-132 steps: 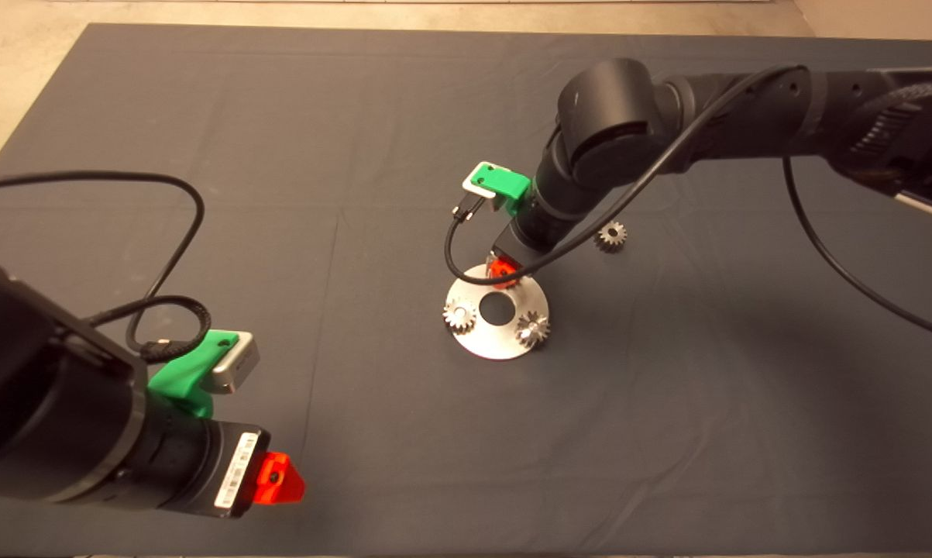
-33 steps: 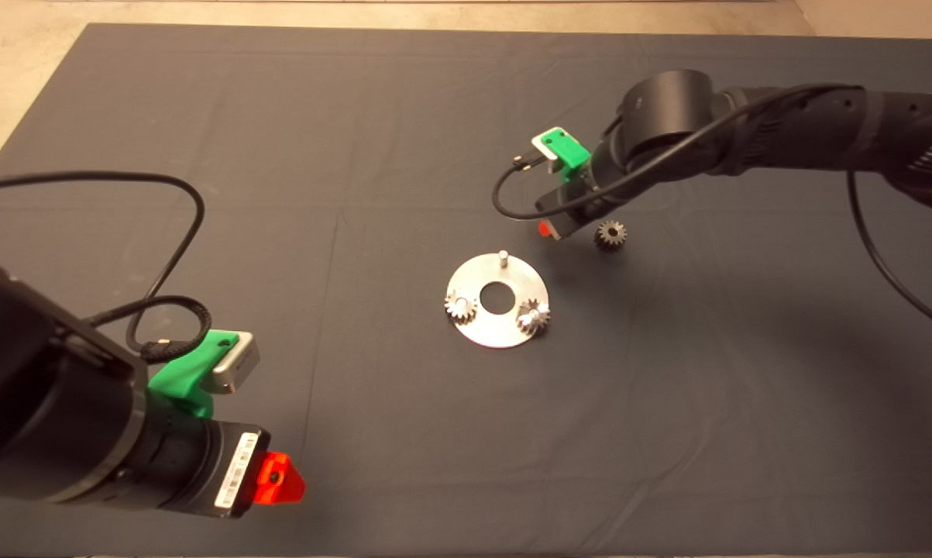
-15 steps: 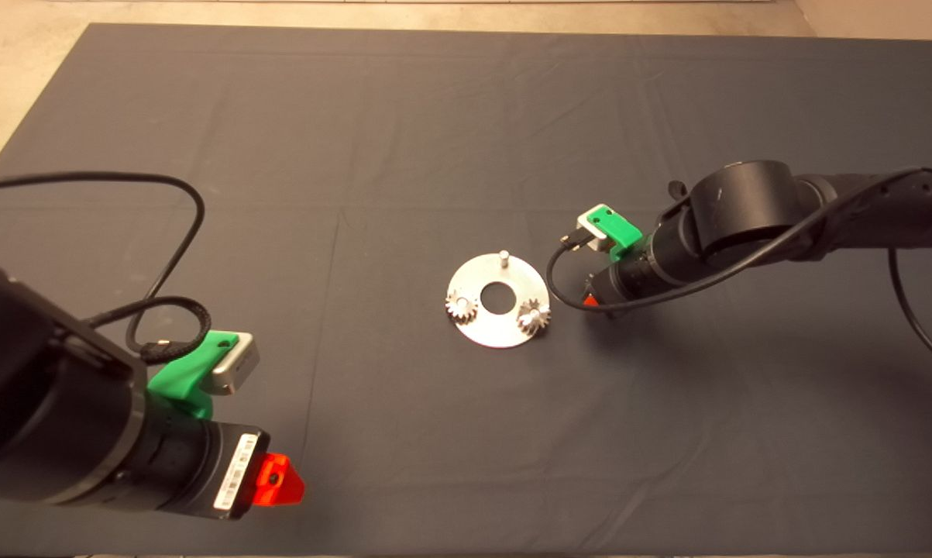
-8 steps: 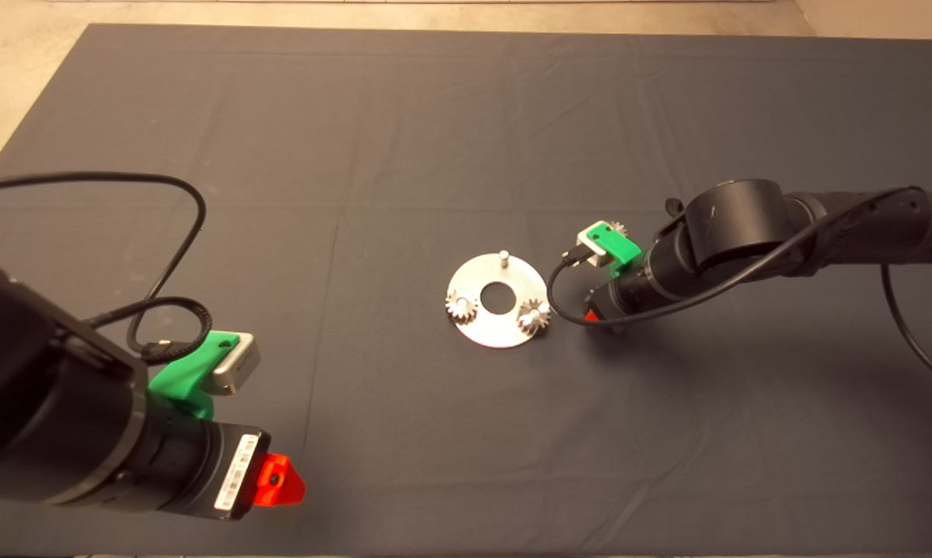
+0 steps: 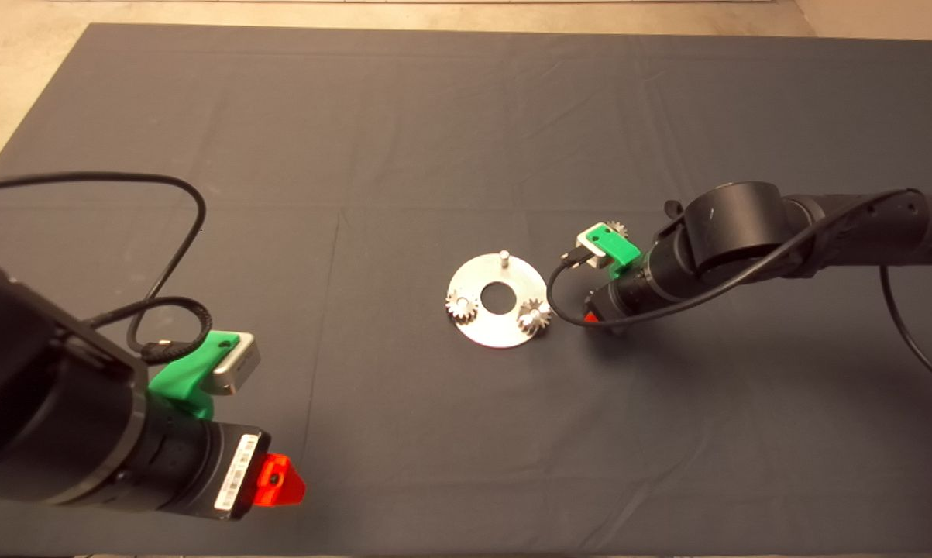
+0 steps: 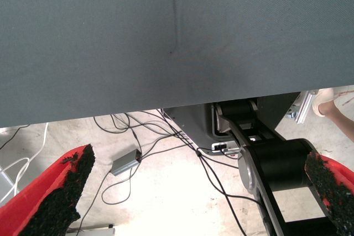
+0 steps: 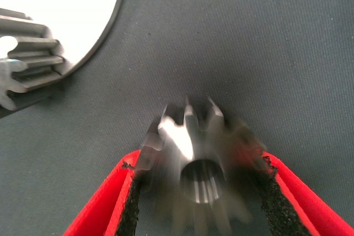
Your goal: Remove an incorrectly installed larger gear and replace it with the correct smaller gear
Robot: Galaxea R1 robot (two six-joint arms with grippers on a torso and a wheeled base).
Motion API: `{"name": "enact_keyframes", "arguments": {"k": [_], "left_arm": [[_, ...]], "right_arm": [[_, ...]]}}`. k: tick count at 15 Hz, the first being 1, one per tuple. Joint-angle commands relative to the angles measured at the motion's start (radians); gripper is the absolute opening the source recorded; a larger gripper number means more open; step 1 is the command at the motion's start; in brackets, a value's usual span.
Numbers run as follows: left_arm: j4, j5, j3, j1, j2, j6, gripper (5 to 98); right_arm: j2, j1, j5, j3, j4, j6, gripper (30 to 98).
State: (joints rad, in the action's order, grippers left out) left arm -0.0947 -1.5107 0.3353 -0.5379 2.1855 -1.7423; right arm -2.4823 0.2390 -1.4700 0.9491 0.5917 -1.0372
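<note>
The larger gear point(image 7: 182, 136) lies between my right gripper's point(image 7: 199, 158) red fingers, low over the mat. It shows blurred while the mat is sharp. The fingers stand spread on either side of it. In the head view this gripper point(image 5: 592, 314) is just right of the round silver plate point(image 5: 481, 335), and the larger gear is hidden under the wrist. The smaller gear point(image 5: 618, 228), dark, peeks out behind the wrist's green camera mount, on the mat. My left gripper point(image 5: 278, 479) is parked at the lower left, open and empty point(image 6: 193, 192).
The plate carries two small bright gears point(image 5: 459, 308) point(image 5: 534, 316) and one bare pin point(image 5: 503, 256) at its far edge. One of these gears also shows in the right wrist view point(image 7: 25, 53). A black cable loops from the right wrist beside the plate.
My right arm lifted the larger gear off the plate's far pin, swung it right and lowered it to the mat beside the plate. In the last half second it has barely moved. The left arm stayed still.
</note>
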Motion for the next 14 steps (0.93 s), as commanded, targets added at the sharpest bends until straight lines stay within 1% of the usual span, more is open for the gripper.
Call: {"name": "enact_keyframes", "arguments": {"k": [1, 2, 4, 6, 7, 8, 9, 11, 12, 14], "left_arm": [[0.000, -0.003, -0.018, -0.008, -0.002, -0.005, 97.7], [0.000, -0.003, -0.018, -0.008, -0.005, -0.005, 97.7], [0.000, -0.003, -0.018, -0.008, -0.005, -0.005, 97.7], [0.000, -0.003, -0.018, -0.008, -0.005, -0.005, 97.7], [0.000, -0.003, -0.018, -0.008, -0.003, -0.005, 97.7], [0.000, -0.003, -0.018, -0.008, -0.003, -0.005, 97.7], [0.000, -0.003, -0.018, -0.008, -0.003, -0.005, 97.7], [0.000, -0.002, -0.018, -0.008, -0.003, -0.005, 97.7], [0.000, -0.002, -0.018, -0.008, -0.003, -0.006, 97.7], [0.000, -0.002, -0.018, -0.008, -0.003, -0.005, 97.7]], "right_arm": [[0.001, 0.031, 0.000, -0.011, 0.000, -0.006, 51.6], [0.001, 0.031, 0.000, -0.012, 0.000, -0.006, 52.3], [0.001, 0.034, -0.001, -0.014, -0.001, -0.007, 57.4], [0.026, 0.055, -0.001, -0.035, -0.004, -0.027, 57.4], [0.035, 0.114, -0.001, -0.035, -0.009, -0.030, 57.4], [0.038, 0.166, -0.001, -0.034, -0.019, -0.030, 59.7], [0.040, 0.190, -0.001, -0.032, -0.035, -0.030, 63.1], [0.041, 0.191, 0.000, 0.018, -0.038, -0.027, 63.5], [0.042, 0.190, 0.002, 0.057, -0.038, -0.023, 65.5], [0.052, 0.181, 0.013, 0.100, -0.038, -0.018, 70.3]]}}
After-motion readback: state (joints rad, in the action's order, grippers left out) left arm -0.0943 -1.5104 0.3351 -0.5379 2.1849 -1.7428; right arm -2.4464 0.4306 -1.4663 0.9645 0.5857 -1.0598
